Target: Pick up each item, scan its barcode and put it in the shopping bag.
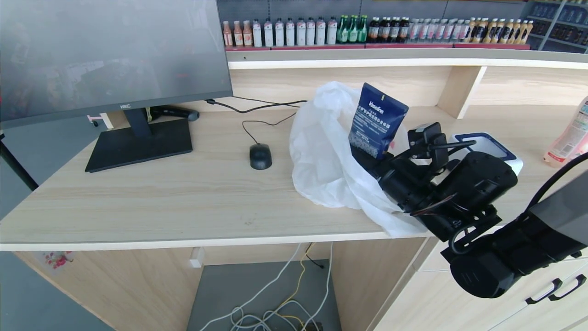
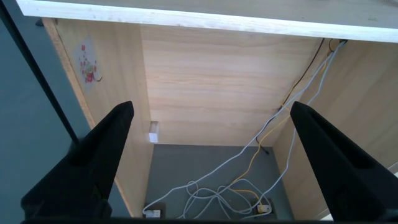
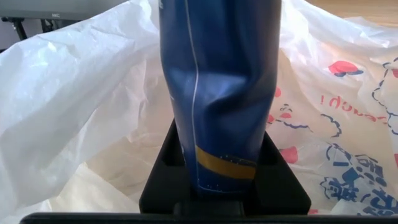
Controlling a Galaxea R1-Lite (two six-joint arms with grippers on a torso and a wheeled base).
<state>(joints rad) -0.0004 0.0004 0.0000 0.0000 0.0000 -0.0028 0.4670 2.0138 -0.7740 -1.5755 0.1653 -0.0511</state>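
A dark blue pouch [image 1: 377, 120] stands upright over the mouth of the white plastic shopping bag [image 1: 324, 151] on the wooden counter. My right gripper [image 1: 367, 158] is shut on the pouch's lower end. The right wrist view has the pouch [image 3: 219, 87] pinched between the black fingers [image 3: 166, 162], with the bag's white film [image 3: 81, 112] behind and below it. The white barcode scanner [image 1: 494, 149] with a dark blue-rimmed window sits just behind the right arm. My left gripper [image 2: 208, 165] hangs open below the counter's edge, facing the knee space and its loose cables.
A monitor [image 1: 110, 50] on a black stand, a black mouse [image 1: 260, 156] and its cable lie on the counter's left half. A pink-and-white bottle [image 1: 569, 135] stands at the far right. A raised ledge runs along the back, with shelves of drinks bottles behind it.
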